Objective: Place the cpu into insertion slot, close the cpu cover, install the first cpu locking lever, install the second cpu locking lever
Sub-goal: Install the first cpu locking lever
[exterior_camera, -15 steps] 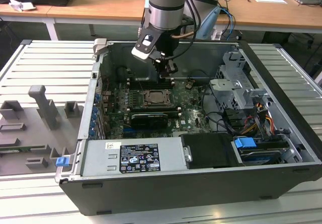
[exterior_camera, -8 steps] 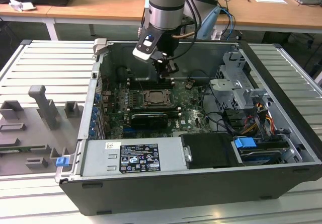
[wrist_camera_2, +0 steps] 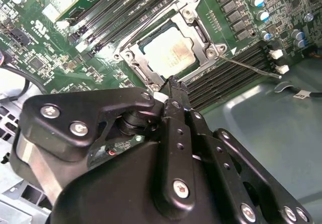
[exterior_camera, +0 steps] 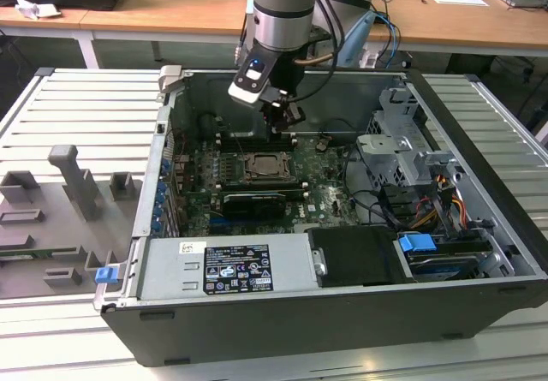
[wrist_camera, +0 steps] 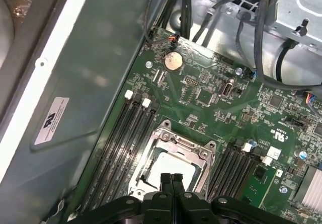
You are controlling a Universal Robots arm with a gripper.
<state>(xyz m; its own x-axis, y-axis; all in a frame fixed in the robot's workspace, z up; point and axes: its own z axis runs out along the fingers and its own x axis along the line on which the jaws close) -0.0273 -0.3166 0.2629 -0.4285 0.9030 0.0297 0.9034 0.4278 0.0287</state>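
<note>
Your gripper [wrist_camera: 171, 180] hangs empty, fingers pressed together, over the cpu [wrist_camera_2: 168, 50], which lies flat, face up, framed by the lowered cpu cover [wrist_camera: 183, 144].

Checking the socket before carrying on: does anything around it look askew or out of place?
One thing: a thin wire lever juts out from the corner of the cpu cover across the memory slots. It is not tucked along the frame, so it looks unlatched. The cpu itself sits flat under the cover.
</note>
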